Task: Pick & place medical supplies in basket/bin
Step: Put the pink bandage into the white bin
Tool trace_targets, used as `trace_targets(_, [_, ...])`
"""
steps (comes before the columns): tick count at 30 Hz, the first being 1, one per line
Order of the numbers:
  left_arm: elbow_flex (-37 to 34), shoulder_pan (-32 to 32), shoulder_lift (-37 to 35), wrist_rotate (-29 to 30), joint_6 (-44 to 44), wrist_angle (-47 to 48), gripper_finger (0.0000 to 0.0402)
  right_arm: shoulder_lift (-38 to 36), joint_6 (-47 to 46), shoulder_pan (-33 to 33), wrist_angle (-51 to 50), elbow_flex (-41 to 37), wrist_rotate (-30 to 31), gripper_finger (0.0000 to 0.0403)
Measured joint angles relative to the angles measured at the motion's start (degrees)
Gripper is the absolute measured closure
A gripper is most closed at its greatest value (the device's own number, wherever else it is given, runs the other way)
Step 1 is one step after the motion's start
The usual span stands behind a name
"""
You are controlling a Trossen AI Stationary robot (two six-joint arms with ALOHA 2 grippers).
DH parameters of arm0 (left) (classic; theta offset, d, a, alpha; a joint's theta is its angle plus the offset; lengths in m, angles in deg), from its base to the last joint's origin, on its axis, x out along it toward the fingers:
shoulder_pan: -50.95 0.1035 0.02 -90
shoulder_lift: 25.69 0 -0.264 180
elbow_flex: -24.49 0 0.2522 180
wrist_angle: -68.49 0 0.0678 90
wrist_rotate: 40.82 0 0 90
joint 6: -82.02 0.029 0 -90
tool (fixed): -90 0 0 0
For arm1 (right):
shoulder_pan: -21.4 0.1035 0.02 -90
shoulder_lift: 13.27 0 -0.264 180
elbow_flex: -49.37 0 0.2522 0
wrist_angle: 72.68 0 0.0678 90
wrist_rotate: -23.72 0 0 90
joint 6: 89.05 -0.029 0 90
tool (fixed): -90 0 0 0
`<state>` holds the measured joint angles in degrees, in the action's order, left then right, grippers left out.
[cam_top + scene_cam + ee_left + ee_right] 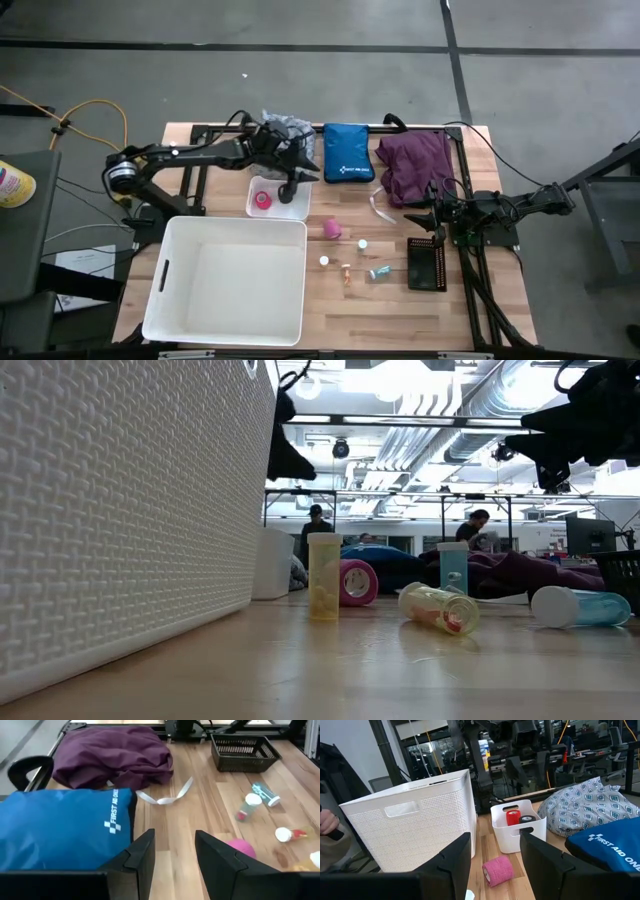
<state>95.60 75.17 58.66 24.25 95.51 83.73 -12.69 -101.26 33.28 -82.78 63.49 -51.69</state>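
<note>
My left gripper hangs open over the small white bin, with nothing between its fingers. The bin holds a red tape roll and a black one. A pink tape roll and several white-capped vials lie or stand on the wood to the right of the large white basket. The purple cloth and the grey-white patterned cloth lie at the far edge. My right gripper waits open at the right, near the purple cloth.
A blue first-aid pouch lies between the two cloths at the far edge. A small black mesh basket stands at the right, and a white strip lies beside the purple cloth. Bare wood shows near the front right.
</note>
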Motion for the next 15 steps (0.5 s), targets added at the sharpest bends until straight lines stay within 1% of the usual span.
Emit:
trace_targets(2, [2.2, 0.2, 1.7, -0.9, 1.7, 2.4, 0.0268, 0.0, 0.0, 0.0, 0.0, 0.0, 0.0, 0.0245])
trace_targets(5, [5.0, 0.5, 4.2, -4.5, 3.3, 6.6, 0.0268, 0.0, 0.0, 0.0, 0.0, 0.0, 0.0, 0.0245])
trace_targets(9, [6.1, 1.2, 6.3, -9.2, 4.1, 7.8, 0.0267, 0.0, 0.0, 0.0, 0.0, 0.0, 0.0, 0.0245])
trace_targets(12, [6.1, 2.1, 6.7, -9.5, 4.1, 8.0, 0.0256, 0.0, 0.0, 0.0, 0.0, 0.0, 0.0, 0.0245])
trace_targets(15, [6.1, 2.5, 6.9, -9.5, 4.2, 7.9, 0.0229, 0.0, 0.0, 0.0, 0.0, 0.0, 0.0, 0.0245])
